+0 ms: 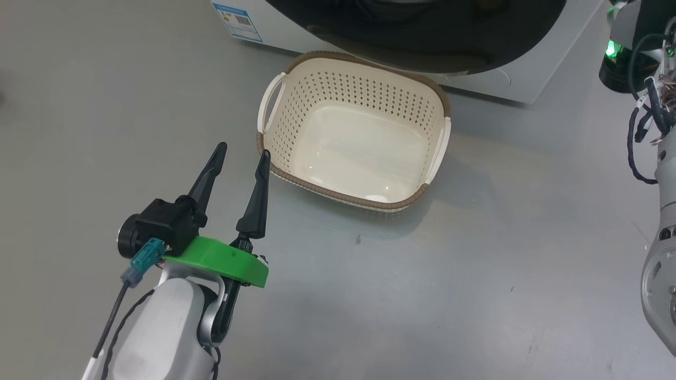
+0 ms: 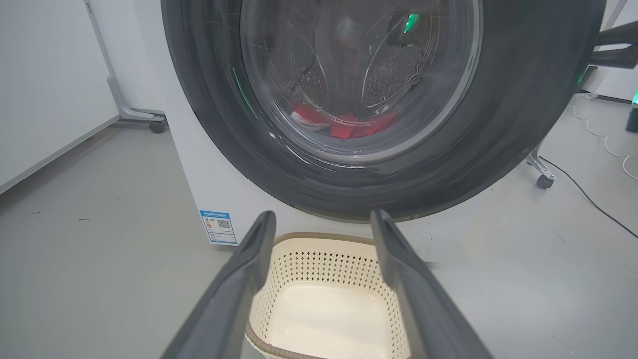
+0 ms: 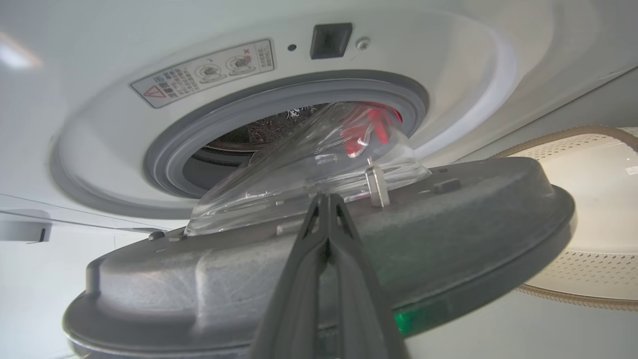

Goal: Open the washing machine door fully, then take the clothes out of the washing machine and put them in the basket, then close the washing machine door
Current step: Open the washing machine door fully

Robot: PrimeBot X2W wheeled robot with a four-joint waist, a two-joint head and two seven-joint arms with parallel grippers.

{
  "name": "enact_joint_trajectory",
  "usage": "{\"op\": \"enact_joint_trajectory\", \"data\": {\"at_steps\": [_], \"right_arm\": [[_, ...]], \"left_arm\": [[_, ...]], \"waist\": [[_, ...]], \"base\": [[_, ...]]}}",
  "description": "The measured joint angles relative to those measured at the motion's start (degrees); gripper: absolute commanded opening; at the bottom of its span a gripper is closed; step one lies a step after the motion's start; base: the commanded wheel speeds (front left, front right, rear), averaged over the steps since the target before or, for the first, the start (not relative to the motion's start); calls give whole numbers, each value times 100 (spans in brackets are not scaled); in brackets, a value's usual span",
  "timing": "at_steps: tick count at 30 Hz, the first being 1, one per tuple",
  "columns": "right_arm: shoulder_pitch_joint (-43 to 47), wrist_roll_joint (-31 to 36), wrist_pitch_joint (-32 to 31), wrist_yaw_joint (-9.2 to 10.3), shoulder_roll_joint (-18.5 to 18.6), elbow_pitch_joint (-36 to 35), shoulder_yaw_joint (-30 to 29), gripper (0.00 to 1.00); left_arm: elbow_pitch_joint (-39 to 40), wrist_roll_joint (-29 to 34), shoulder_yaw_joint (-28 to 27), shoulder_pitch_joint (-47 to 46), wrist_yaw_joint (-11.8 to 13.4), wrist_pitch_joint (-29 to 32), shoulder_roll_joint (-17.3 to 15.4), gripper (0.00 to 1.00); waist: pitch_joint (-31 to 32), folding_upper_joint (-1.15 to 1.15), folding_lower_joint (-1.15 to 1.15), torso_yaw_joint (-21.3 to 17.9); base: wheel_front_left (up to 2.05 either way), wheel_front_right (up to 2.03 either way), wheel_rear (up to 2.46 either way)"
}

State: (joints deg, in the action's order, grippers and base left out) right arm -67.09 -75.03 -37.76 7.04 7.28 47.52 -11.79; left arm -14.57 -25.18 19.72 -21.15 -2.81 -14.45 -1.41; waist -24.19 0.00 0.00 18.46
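Observation:
The washing machine door point(image 2: 523, 124) has a glossy black rim and stands partly swung out from the white washing machine point(image 2: 209, 189). Through its glass bowl the red clothes point(image 2: 349, 124) lie in the drum. In the right wrist view my right gripper point(image 3: 327, 198) is shut, its tips resting against the door's grey inner face point(image 3: 448, 224), with the clothes point(image 3: 366, 132) behind the glass. The cream basket point(image 1: 338, 198) sits empty on the floor in front of the machine. My left gripper point(image 1: 243, 151) hangs open and empty just left of the basket's rim point(image 2: 319, 237).
A blue sticker point(image 1: 237, 18) marks the machine's lower front. My right arm point(image 1: 660, 274) runs along the right edge. A wheeled stand leg point(image 2: 149, 122) is left of the machine; a caster point(image 2: 543, 179) and a black cable point(image 2: 588, 199) lie to its right. Open grey floor surrounds the basket.

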Motion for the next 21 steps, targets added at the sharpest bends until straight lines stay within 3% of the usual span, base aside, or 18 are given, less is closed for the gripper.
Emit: {"op": "enact_joint_trajectory", "data": {"at_steps": [14,18,21], "right_arm": [[90,129,3,-18,-21,-56,135,0],[103,283,192,-258,19,-214,227,0],[243,689,411,-601,213,-346,489,0]], "left_arm": [[19,3,9,96,1,0,-1,100],[19,3,5,98,4,0,-2,100],[3,3,4,104,4,0,-3,100]], "waist": [[122,0,0,-56],[116,0,0,-63],[153,0,0,-66]], "base": [[0,0,0],[0,0,0],[0,0,0]]}}
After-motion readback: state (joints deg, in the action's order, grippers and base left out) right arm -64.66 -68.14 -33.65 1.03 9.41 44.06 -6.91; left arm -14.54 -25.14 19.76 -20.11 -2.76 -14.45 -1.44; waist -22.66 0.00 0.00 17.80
